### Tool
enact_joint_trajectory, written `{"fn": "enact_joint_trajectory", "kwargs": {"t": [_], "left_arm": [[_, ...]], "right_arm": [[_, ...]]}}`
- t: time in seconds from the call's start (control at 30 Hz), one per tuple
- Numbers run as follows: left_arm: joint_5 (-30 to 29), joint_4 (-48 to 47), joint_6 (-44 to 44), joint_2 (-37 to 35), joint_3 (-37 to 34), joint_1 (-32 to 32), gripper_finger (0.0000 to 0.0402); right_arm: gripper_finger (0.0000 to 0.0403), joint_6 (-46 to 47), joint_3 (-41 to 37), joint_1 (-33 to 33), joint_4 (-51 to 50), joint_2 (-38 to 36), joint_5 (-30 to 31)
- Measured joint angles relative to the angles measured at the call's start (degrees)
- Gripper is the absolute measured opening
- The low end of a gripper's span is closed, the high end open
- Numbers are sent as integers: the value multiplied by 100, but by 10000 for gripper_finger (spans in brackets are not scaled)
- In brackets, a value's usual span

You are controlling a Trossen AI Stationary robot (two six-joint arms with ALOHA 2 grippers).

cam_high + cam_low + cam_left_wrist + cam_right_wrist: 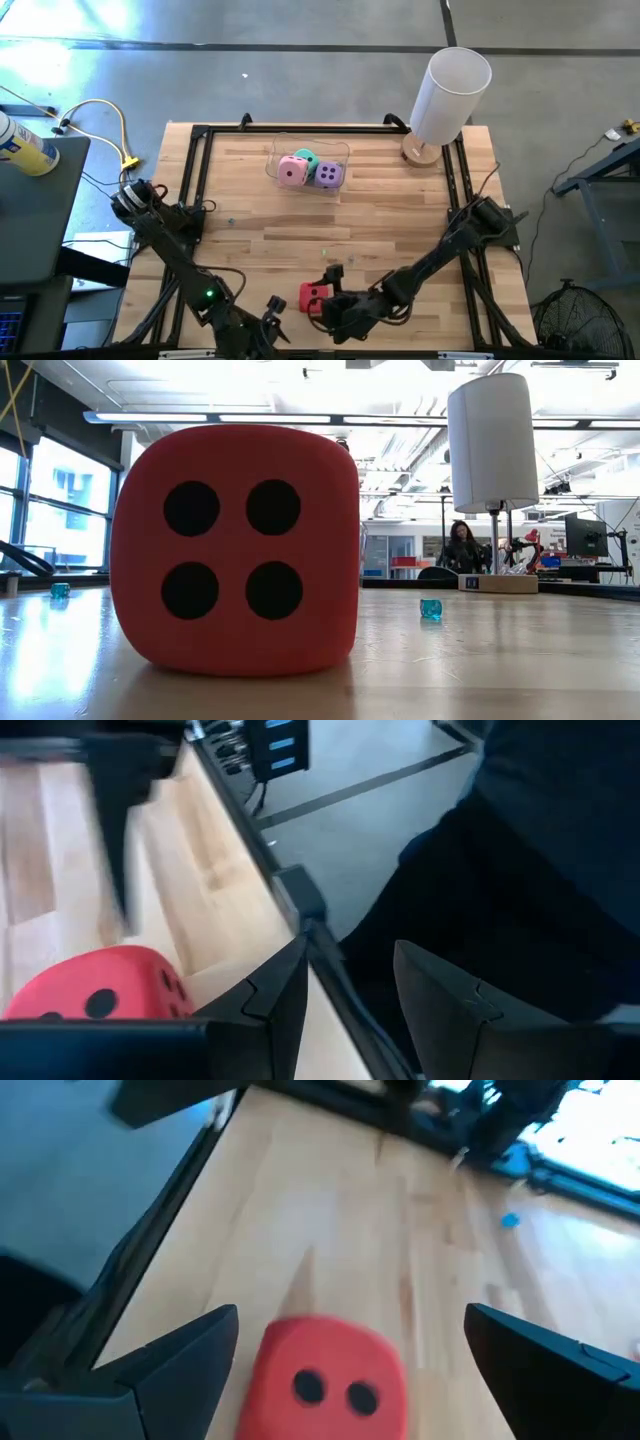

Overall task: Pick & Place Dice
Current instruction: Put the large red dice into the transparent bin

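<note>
Red die (330, 1375) lies between open right claw (350, 1365) fingers.

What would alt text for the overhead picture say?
The right gripper, open, reaches around a red die near the wooden table's front edge. Pink, teal and purple dice sit in a clear container.

We see two black jointed arms with black cabling; the left arm (190, 270) shows a small green light beside the table (260, 215) edge.
</note>
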Motion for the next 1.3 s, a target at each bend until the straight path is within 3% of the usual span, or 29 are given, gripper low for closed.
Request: {"fn": "enact_joint_trajectory", "kwargs": {"t": [0.33,0.7,1.3], "left_arm": [[-612,-286,15,-26,-2,-428,144],[-925,-282,11,-26,-2,-491,144],[-901,-291,-26,-26,-2,-492,144]], "right_arm": [[379,152,19,0,123,-11,572],[379,649,9,-286,-175,400,-238],[371,693,11,-328,24,472,-554]]}}
